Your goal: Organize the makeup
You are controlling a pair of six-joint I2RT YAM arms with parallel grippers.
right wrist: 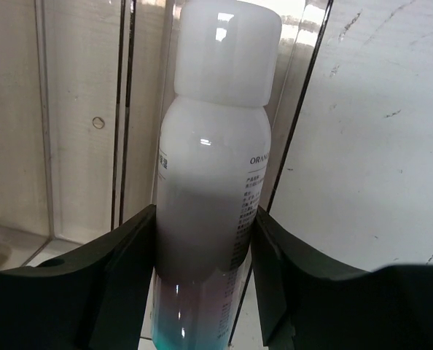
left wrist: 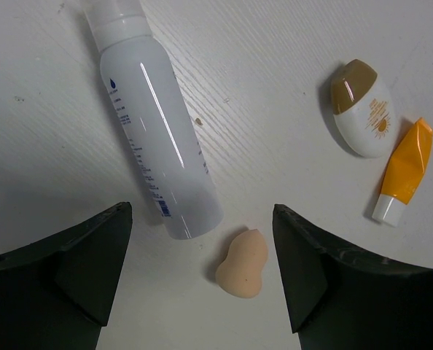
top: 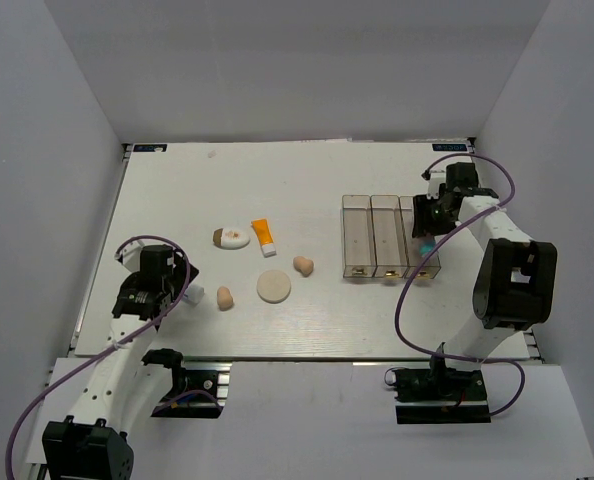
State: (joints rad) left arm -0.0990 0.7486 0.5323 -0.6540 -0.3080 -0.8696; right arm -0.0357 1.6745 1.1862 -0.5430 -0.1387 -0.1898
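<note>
Right pincer (right wrist: 205, 277): closed on the white-and-teal bottle (right wrist: 216, 146), one finger on each side of its body, the cap end pointing away from the wrist.
Left pincer (left wrist: 200, 248): spread wide and holding nothing; its fingers frame the near sponge (left wrist: 242, 264) and the base of the plain white bottle (left wrist: 154, 124), which lies on its side.
Held bottle's place: over the right-hand end of the clear organizer (top: 344, 235), against a divider wall. I cannot tell whether it is inside a compartment yet.
Done so far: judging by both views, no makeup sits in the organizer yet. The first item seems to be on the point of being stowed.
Left to do: the oval compact (top: 231, 237) and the orange tube (top: 265, 237) lie just beside each other mid-worktop. The round puff (top: 273, 287) and the second sponge (top: 302, 265) are near them, with the near sponge and plain white bottle by the left pincer. All of these lie loose on the worktop (top: 307, 180), well apart from the organizer.
Right arm pose: reached forward along the right edge, elbow folded high, wrist turned in toward the organizer.
Left arm pose: stretched forward from its base, wrist tipped down, pincer low over the worktop and aimed at the near sponge.
</note>
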